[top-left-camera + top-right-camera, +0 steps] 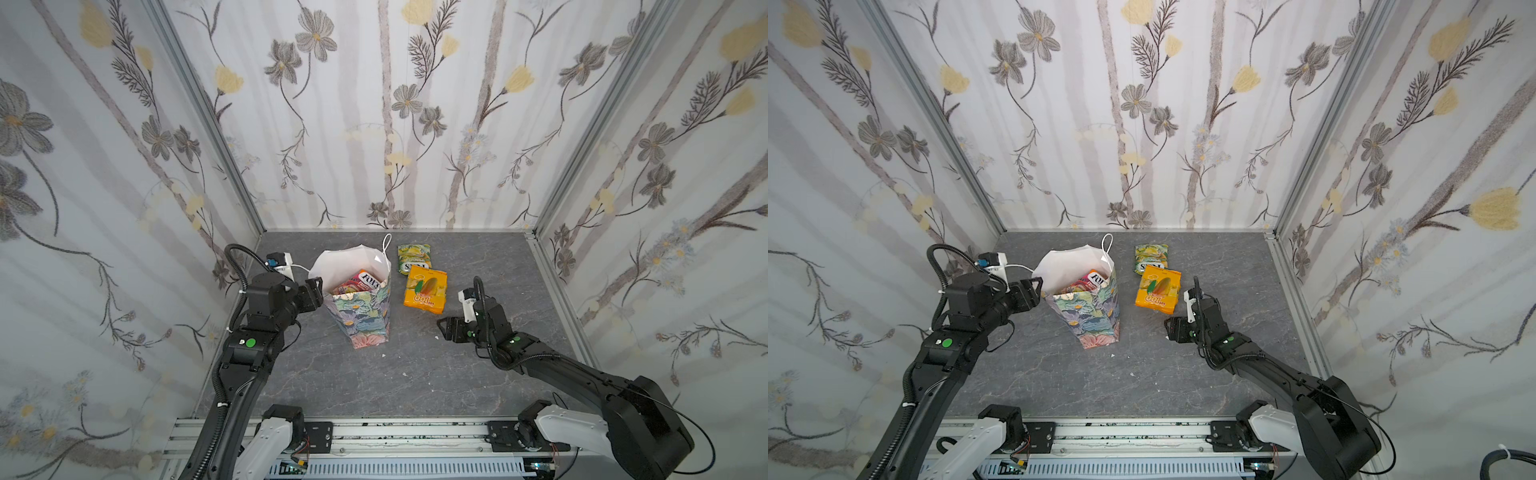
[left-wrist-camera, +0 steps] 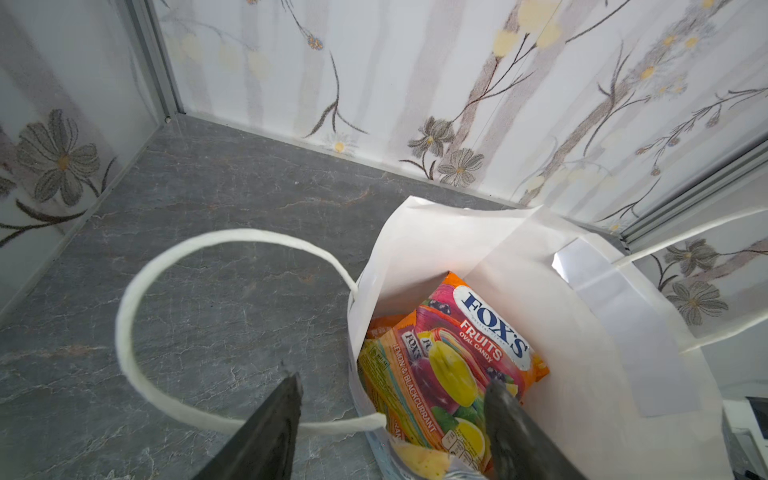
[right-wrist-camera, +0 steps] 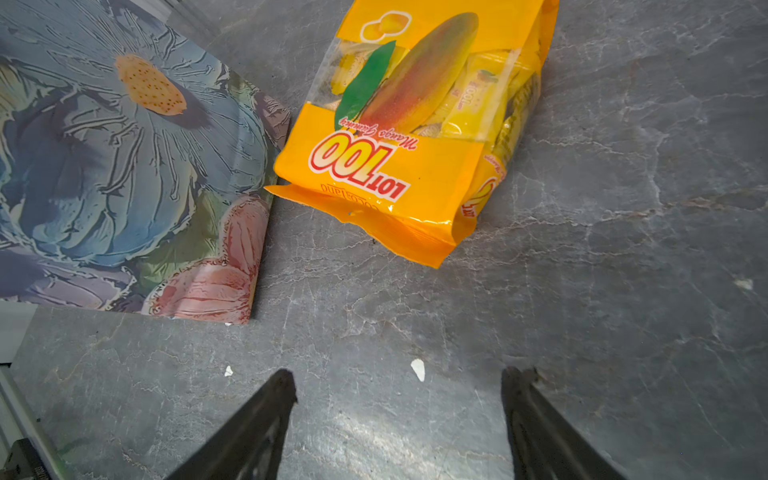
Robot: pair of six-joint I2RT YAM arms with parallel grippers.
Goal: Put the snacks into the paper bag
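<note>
Paper bag [image 1: 359, 320] is standing open just left of the tabletop's middle, holding FOX'S packets [image 2: 465, 353]. Mango pack [image 1: 424, 289] and green-yellow packet [image 1: 414, 258] are lying beside it toward the back edge. They are probably light, crinkly and slippery, so pinching a sealed end looks best. Left gripper [image 2: 392, 380] is straddling the bag's rim, fingers apart and empty. Right gripper [image 3: 403, 374] is hovering near the mango pack, fingers wide and empty.

Desk [image 1: 332, 374]: grey, marbled, matte. Paper bag [image 1: 361, 316] stands upright at centre. Just right of it the mango pack [image 1: 424, 289] lies flat, its far edge meeting a green-yellow packet [image 1: 414, 258]. A few white scraps [image 3: 418, 369] lie on the near half.
</note>
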